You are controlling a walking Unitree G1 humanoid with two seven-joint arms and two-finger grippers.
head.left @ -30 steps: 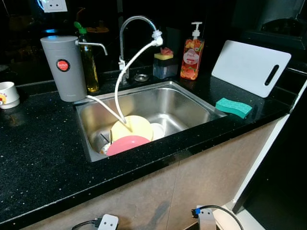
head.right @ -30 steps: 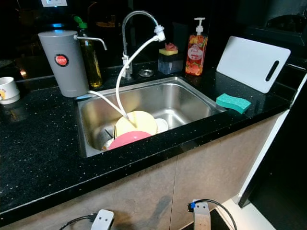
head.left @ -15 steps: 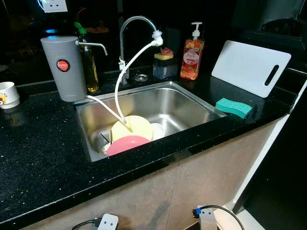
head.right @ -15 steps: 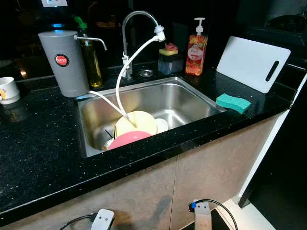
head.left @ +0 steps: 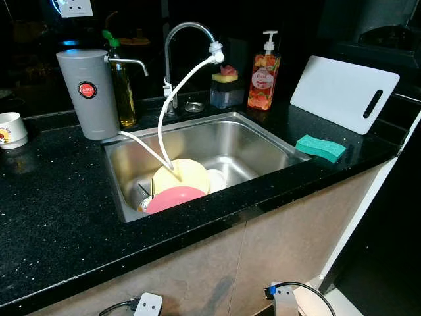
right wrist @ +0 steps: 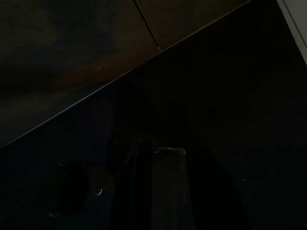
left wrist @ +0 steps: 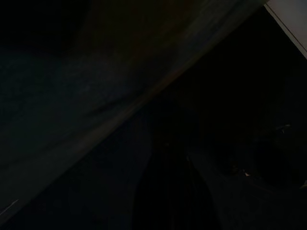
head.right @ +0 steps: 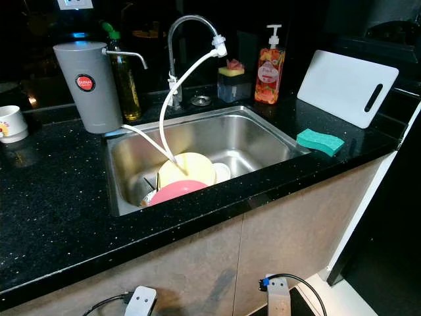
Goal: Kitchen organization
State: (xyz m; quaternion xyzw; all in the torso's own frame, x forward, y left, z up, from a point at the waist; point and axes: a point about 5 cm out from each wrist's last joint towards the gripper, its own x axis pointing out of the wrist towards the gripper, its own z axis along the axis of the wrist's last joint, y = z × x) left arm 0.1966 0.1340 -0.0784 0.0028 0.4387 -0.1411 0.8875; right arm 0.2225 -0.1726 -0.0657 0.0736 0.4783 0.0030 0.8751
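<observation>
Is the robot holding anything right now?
It cannot be told. Both arms hang low by the cabinet, and the wrist views are too dark.

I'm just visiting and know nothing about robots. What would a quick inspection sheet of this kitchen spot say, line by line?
Surface: black speckled countertop around a steel sink.
Job's things: yellow plate, pink plate and a white dish lie in the sink.
Clutter: grey water filter, oil bottle, soap dispenser, sponge holder, green sponge, white cutting board leaning at the back, cup.
Grippers: both arms hang low before the cabinet; their wrist views are too dark to judge the fingers.
Cables: white hose from the faucet tip to the filter; black wires on the wrists.
Surroundings: beige cabinet front, dark backsplash.
</observation>
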